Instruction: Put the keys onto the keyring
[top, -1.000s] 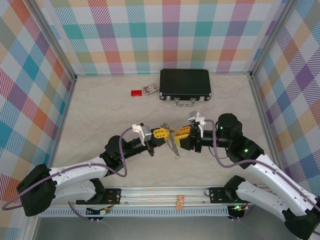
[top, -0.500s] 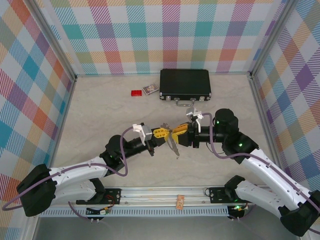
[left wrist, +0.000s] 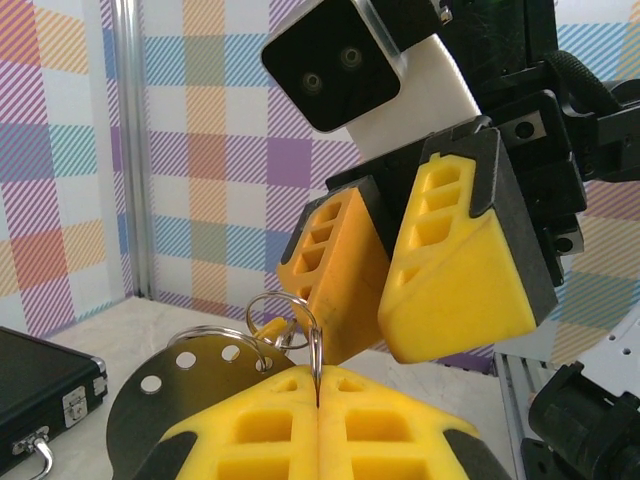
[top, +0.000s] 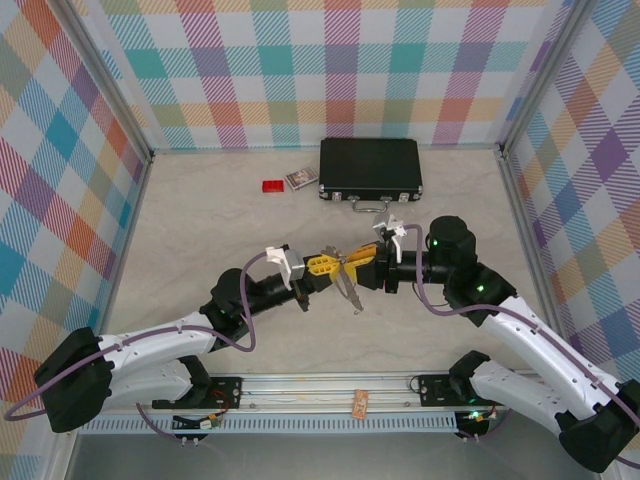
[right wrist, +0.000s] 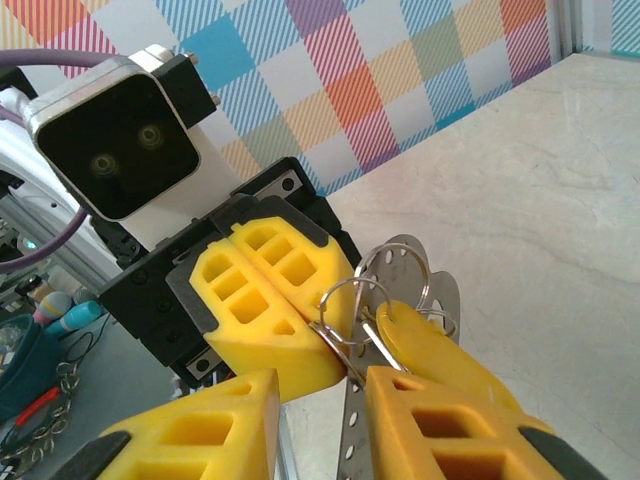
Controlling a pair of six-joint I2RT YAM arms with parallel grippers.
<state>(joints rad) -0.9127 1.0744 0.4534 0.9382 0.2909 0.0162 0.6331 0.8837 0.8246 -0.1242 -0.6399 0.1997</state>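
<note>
My left gripper is shut, and its yellow fingertips pinch the thin wire keyring edge-on above the table's middle. Smaller wire rings, a perforated silver plate and a key with a yellow head hang linked from it. In the top view the bunch dangles between both grippers. My right gripper faces the left one tip to tip. Its jaws stand apart around the ring's edge, and the yellow key lies along its right finger. I see nothing clamped between them. The left wrist view has the right gripper just beyond the ring.
A black case with a silver handle lies at the back of the table. A small red block and a small card box sit left of it. A tan tag rests on the front rail.
The right gripper has shifted only slightly and still sits tip to tip at the ring. The left arm has held still with the ring.
</note>
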